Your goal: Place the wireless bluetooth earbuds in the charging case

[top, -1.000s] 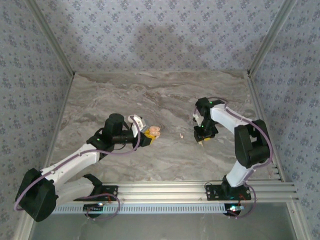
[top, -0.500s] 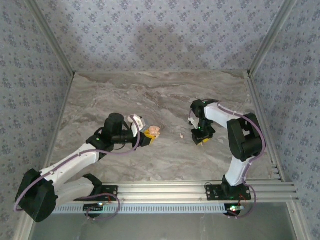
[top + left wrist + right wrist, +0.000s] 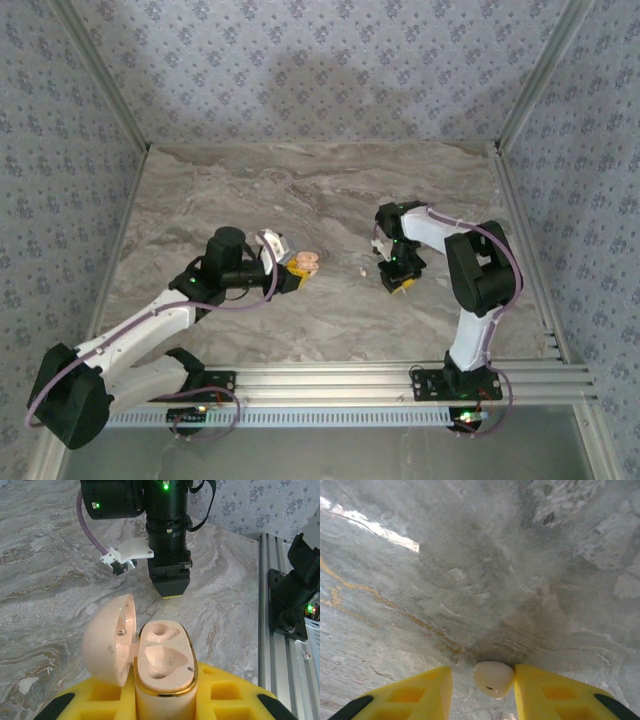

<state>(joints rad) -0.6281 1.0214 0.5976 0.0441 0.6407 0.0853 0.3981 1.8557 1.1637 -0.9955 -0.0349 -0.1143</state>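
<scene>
REMOTE STATION, left to right: The left gripper (image 3: 292, 272), over the near-left part of the marble-patterned table (image 3: 330, 190), has its jaws pressed onto the charging case (image 3: 165, 665). The case stands upright between the yellow fingers (image 3: 100, 702). Its lid (image 3: 112, 640) is swung open to the left, and two hollow wells face up. The lower body of the case is buried between the fingers, and the fingers are cut off by the bottom edge of my left wrist view. From above, the case is a pale lump at the gripper's tip, its wells beyond reading.

Just right of the case, apart from both grippers, a loose earbud (image 3: 363, 270) lies on the table. It is a whitish speck, and I cannot make out its shape.

Further right, the right gripper (image 3: 400, 283) points down close to the table, near the middle. From above its fingers are little more than a fleck of yellow beneath the black wrist. In my right wrist view a second earbud (image 3: 493, 679), cream and rounded with a small dark mark, sits between the yellow tips. It lies against the right-hand tip, with a strip of table showing between it and the left-hand one. The jaws stand partly spread around it. I cannot tell whether they clamp it or whether it rests on the table.
</scene>
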